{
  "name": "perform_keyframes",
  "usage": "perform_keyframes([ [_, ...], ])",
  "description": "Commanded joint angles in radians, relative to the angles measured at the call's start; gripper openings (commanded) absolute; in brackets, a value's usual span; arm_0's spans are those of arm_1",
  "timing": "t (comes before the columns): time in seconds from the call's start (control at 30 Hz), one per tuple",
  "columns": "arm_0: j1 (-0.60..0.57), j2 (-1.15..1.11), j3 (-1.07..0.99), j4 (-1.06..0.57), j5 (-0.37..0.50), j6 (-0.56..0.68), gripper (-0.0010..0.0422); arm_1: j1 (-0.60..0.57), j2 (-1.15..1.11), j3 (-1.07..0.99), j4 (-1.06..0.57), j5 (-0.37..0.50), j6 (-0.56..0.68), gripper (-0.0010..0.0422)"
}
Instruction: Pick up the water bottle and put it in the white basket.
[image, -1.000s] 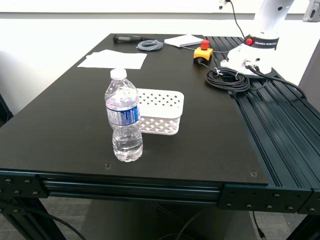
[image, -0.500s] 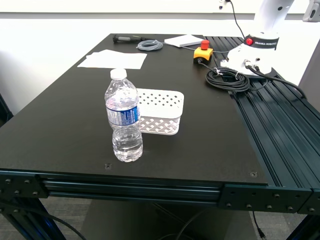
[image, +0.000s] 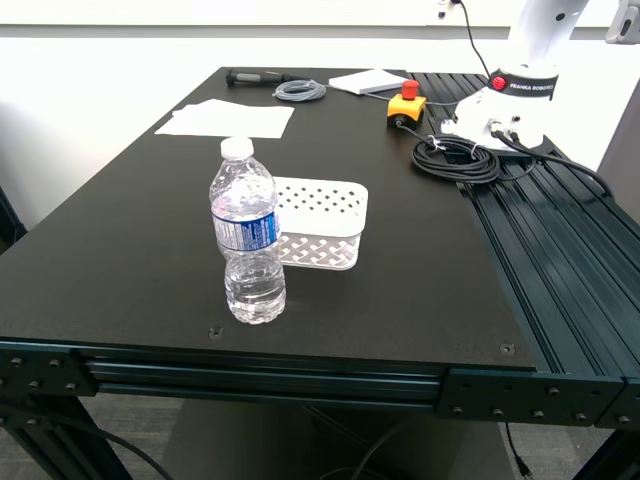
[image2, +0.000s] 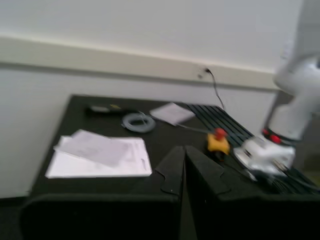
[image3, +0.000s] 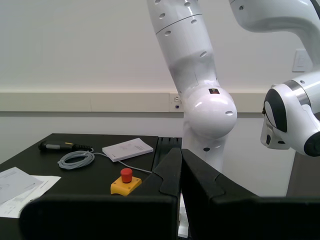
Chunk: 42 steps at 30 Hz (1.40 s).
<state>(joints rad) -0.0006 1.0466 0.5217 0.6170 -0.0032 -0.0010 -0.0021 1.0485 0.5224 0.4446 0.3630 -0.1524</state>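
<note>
The water bottle (image: 246, 246), clear with a white cap and a blue-and-white label, stands upright near the table's front edge in the exterior view. The white basket (image: 318, 222) sits just behind it, toward the exterior view's right, and holds nothing. Neither arm of mine shows in the exterior view. My first gripper (image2: 183, 167) is shut and empty, its fingers together, looking over the far half of the table. My second gripper (image3: 180, 172) is shut and empty too. The bottle and basket are out of view in both wrist views.
White paper sheets (image: 226, 118), a grey cable coil (image: 300, 91), a black tool (image: 255, 76) and a booklet (image: 368, 82) lie at the table's back. A yellow box with a red button (image: 405, 105), a black cable coil (image: 455, 158) and another white robot's base (image: 510, 100) stand at the back right.
</note>
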Motion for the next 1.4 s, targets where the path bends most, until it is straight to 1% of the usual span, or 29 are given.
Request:
perform_keyframes([
  [0.03,0.0,0.0,0.001,0.003,0.0,0.0,0.0001,0.0,-0.002,0.001,-0.174,0.101,-0.029,0.0],
  [0.13,0.001,0.0,0.001,0.003,0.0,0.0,0.0001,-0.005,-0.002,0.001,-0.372,0.225,-0.033,0.0],
  [0.23,0.001,0.0,0.001,0.003,0.0,0.0,0.0001,-0.008,-0.002,0.001,-0.532,0.343,-0.032,0.0],
  [0.27,0.001,0.0,0.001,0.003,0.0,0.0,0.0001,-0.013,-0.001,0.001,-0.578,0.368,-0.032,0.0],
  [0.33,0.0,0.0,0.001,0.003,0.0,0.0,0.0001,-0.036,-0.001,0.001,-0.649,0.38,-0.033,0.0],
  [0.4,0.0,0.0,0.001,0.003,0.0,0.0,0.0001,-0.071,-0.001,0.001,-0.692,0.38,-0.032,0.0],
  [0.47,0.001,0.0,0.001,0.003,0.0,0.0,0.0001,-0.118,-0.001,-0.002,-0.698,0.38,-0.032,0.0],
  [0.6,0.0,0.0,0.001,0.003,0.0,0.0,0.0001,-0.272,-0.001,0.0,-0.693,0.38,-0.027,0.0],
  [0.63,0.0,0.0,0.001,0.003,0.0,0.0,0.0001,-0.313,-0.001,0.0,-0.692,0.379,-0.013,0.0],
  [0.7,0.001,0.0,0.001,0.003,0.0,0.0,0.0001,-0.393,-0.001,0.0,-0.689,0.373,0.072,0.0],
  [0.73,0.0,0.0,0.001,0.003,0.0,0.0,0.0001,-0.425,-0.001,0.0,-0.689,0.351,0.121,0.0],
  [0.8,0.0,0.0,0.001,0.003,0.0,0.0,0.0001,-0.472,-0.001,0.0,-0.688,0.259,0.191,0.0],
  [0.87,0.001,0.0,0.001,0.003,0.0,0.0,0.0001,-0.491,-0.001,0.0,-0.688,0.203,0.23,0.0],
  [1.0,0.001,0.0,0.001,0.003,0.0,0.0,0.0001,-0.491,-0.001,0.0,-0.685,0.177,0.275,0.0],
  [1.07,0.0,0.0,0.001,0.003,0.0,0.0,0.0001,-0.492,-0.001,0.0,-0.682,0.117,0.279,0.0],
  [1.1,0.0,0.0,0.001,0.003,0.0,0.0,0.0001,-0.492,-0.001,0.0,-0.682,0.108,0.282,0.0],
  [1.33,0.001,0.0,0.001,0.003,0.0,0.0,0.0001,-0.494,0.0,-0.001,-0.69,0.109,0.312,0.0],
  [1.4,0.0,0.0,0.001,0.003,0.0,0.0,0.0001,-0.498,0.0,-0.002,-0.7,0.117,0.35,0.0005],
])
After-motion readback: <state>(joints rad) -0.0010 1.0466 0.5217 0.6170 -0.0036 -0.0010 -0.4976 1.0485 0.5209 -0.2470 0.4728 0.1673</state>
